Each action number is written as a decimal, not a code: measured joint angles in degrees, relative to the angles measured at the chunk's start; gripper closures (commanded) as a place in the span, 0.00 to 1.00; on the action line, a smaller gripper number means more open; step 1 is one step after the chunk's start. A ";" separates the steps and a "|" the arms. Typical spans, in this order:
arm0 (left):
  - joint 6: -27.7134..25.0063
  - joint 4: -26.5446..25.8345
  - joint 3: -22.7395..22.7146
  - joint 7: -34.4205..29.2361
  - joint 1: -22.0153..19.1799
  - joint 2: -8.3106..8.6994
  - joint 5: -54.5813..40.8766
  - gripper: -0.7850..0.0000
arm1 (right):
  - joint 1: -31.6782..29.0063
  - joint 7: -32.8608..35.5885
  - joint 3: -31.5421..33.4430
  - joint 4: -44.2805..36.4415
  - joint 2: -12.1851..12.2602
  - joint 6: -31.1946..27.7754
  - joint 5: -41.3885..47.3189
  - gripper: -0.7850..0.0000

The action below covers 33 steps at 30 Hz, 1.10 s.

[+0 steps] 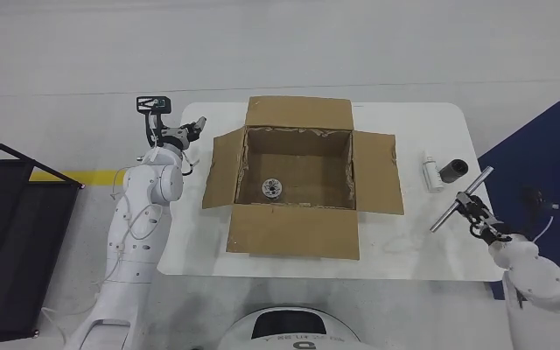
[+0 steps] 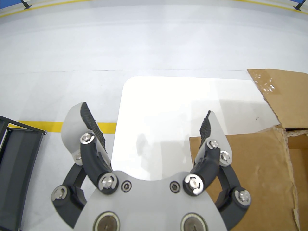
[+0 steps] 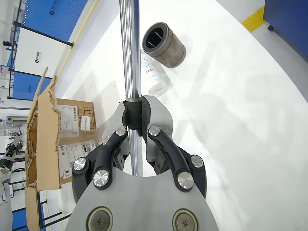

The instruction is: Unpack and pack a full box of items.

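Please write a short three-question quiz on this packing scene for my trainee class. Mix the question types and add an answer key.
1. True or false: the right gripper is shut on a metal rod.
2. What lies inside the cardboard box? A) a small round metal part B) a pair of scissors C) three cups
3. Fill in the blank: the gripper that is open and holds nothing is the ____ one.

Key
1. True
2. A
3. Left: the left gripper is open and empty.
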 measured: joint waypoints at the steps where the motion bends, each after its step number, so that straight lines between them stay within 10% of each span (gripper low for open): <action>1: 0.00 0.00 0.00 0.00 0.00 0.00 0.00 0.00 | 0.66 1.51 -0.19 0.40 0.12 1.33 -0.45 1.00; 14: 0.00 0.00 0.00 0.00 0.00 0.00 0.00 0.00 | 7.93 12.25 -2.35 5.60 1.11 12.84 -4.25 1.00; 33: 0.00 0.00 0.00 0.00 0.00 0.00 0.00 0.00 | 19.28 21.59 -6.15 17.96 2.67 14.05 -7.79 1.00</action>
